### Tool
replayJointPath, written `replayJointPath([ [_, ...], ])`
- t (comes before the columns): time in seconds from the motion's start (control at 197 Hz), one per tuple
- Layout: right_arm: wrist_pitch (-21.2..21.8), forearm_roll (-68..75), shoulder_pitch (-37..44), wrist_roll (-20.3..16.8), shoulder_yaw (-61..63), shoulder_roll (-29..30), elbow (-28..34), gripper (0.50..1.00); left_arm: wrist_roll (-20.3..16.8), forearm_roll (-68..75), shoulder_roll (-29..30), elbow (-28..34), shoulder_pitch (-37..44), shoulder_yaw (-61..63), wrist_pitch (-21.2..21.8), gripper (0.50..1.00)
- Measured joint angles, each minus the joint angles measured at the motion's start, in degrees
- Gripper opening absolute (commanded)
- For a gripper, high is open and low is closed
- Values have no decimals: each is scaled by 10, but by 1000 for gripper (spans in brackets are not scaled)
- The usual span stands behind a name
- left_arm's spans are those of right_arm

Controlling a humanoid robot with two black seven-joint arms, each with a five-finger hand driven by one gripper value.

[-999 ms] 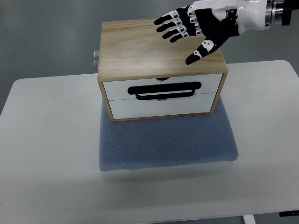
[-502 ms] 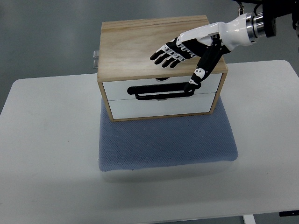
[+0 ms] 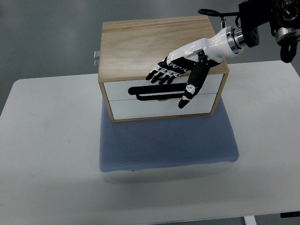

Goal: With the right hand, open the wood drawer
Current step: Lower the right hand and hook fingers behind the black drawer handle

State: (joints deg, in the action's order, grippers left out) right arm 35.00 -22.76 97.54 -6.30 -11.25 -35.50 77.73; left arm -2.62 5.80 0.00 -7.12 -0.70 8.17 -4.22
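Note:
A light wooden drawer box (image 3: 140,42) with two white drawer fronts stands on a blue-grey mat (image 3: 166,143). A black loop handle (image 3: 145,92) lies across the seam between the fronts. My right hand (image 3: 173,84), white with black fingers, comes in from the upper right and hovers over the box's front edge. It is open: the fingers (image 3: 160,74) spread just above the handle, and the thumb (image 3: 192,89) points down across the drawer fronts. It holds nothing. Both drawers look closed. The left arm does not show.
The mat lies on a white table (image 3: 47,140) with rounded corners. A small metal fitting (image 3: 96,58) sticks out of the box's left side. Grey floor lies beyond the table's far edge.
My right hand has come down and forward from above the box top to its front edge, with the fingers now over the handle and the thumb across the drawer fronts. The drawers have not moved.

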Motion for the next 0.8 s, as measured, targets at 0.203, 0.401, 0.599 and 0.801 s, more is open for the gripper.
replayJointPath([
  [0.203, 0, -1, 20, -11, -53, 16, -1, 944, 0, 0, 0, 0, 0, 0, 0, 1000],
  [0.401, -11, -1, 24, -12, -72, 27, -3, 944, 1, 0, 0, 0, 0, 0, 0, 1000],
  [0.599, -23, 5, 29, -12, -71, 30, -7, 944, 1, 0, 0, 0, 0, 0, 0, 1000],
  [0.801, -45, 18, 30, -11, -71, 34, -7, 944, 1, 0, 0, 0, 0, 0, 0, 1000],
])
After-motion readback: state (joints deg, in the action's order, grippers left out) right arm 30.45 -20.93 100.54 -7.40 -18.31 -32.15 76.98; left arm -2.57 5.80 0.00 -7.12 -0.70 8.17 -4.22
